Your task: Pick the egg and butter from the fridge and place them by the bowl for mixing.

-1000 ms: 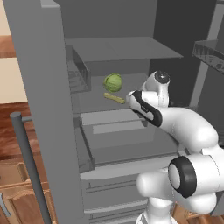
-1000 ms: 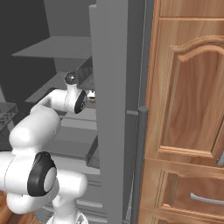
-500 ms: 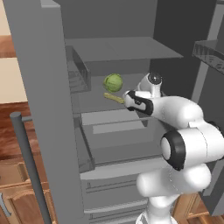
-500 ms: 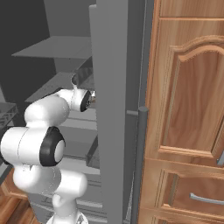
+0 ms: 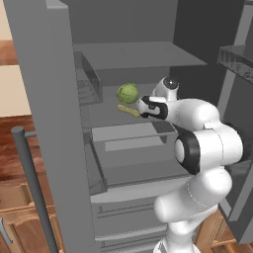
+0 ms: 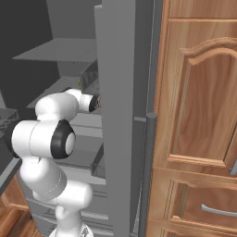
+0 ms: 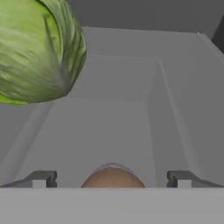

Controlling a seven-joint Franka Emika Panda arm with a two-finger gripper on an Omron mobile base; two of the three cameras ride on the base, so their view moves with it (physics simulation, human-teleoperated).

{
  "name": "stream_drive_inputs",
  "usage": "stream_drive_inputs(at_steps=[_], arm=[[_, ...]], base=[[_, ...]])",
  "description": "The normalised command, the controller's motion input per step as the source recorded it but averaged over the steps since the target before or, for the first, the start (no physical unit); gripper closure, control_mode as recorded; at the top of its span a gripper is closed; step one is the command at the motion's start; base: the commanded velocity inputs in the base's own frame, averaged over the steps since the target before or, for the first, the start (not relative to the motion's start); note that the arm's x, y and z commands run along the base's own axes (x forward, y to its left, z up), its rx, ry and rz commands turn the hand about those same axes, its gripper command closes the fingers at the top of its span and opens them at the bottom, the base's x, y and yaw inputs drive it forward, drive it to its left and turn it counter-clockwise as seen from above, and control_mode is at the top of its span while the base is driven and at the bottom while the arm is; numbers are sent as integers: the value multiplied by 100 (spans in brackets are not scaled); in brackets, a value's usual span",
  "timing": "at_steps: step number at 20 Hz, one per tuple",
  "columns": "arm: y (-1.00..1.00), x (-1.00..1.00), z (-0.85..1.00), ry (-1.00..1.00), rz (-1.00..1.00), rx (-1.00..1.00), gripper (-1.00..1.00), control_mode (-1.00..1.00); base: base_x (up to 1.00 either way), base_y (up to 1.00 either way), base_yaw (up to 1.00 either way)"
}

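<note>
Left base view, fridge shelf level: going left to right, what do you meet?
Fridge door → green leafy ball → claw, open → white arm.

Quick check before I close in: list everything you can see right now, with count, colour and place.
fridge: one, grey, doors open, shelves and lower drawers showing.
green leafy ball: one, green, on the middle fridge shelf, upper left in the hand view.
butter: one, yellow-olive stick, lying on the same shelf just below the leafy ball in the left base view.
egg: one, tan-brown, on the shelf between the fingers at the bottom of the hand view.
door handles: two, grey bars, on the fridge door edges.
cabinets: wooden brown, beside the fridge.
gripper: one, open, dark fingers either side of the egg, not closed on it.
</note>
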Motion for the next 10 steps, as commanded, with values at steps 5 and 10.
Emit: stream_drive_inputs(at_steps=[5, 10], arm=[[0, -15, -83, 1, 0, -1, -100, -100], [0, -25, -99, 0, 0, 0, 100, -100]], base=[[0, 0, 0], [0, 0, 0]])
